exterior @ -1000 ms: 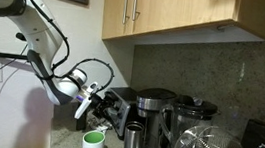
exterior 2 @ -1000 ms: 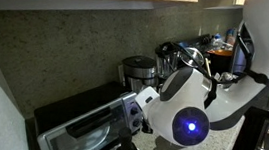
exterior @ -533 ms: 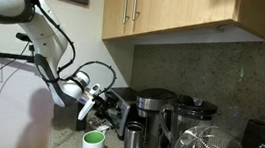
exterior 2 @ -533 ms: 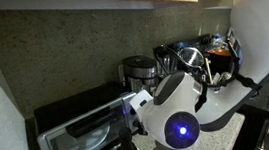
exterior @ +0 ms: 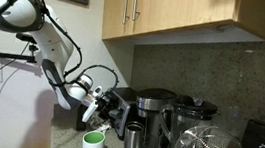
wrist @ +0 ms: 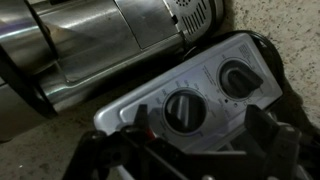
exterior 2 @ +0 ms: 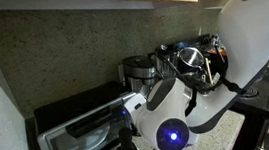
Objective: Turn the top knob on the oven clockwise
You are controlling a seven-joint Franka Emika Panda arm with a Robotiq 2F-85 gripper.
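Fingers (wrist: pixel 142 126) of the gripper (wrist: pixel 200 138) stand spread on either side of a knob (wrist: pixel 185 108) on the oven (exterior 2: pixel 78 133) front; the oven sits just beside the coffee maker (exterior 2: pixel 139 72).

Exterior view under the cabinets (exterior: pixel 169 18): is standing well back, facing the arm (exterior: pixel 54 55), the oven (exterior: pixel 124 101) and the coffee maker (exterior: pixel 151 111) side-on.
Exterior view at the oven (exterior 2: pixel 75 131) front: is sitting near, looking obliquely across it, with the arm (exterior 2: pixel 180 120) filling the foreground.
Wrist view: is pointing from very close at the oven's knob panel (wrist: pixel 190 95), showing it tilted.
Shared: both exterior views are covering arm, oven and coffee maker (exterior 2: pixel 139 72); the wrist view is sharing the oven and coffee maker.
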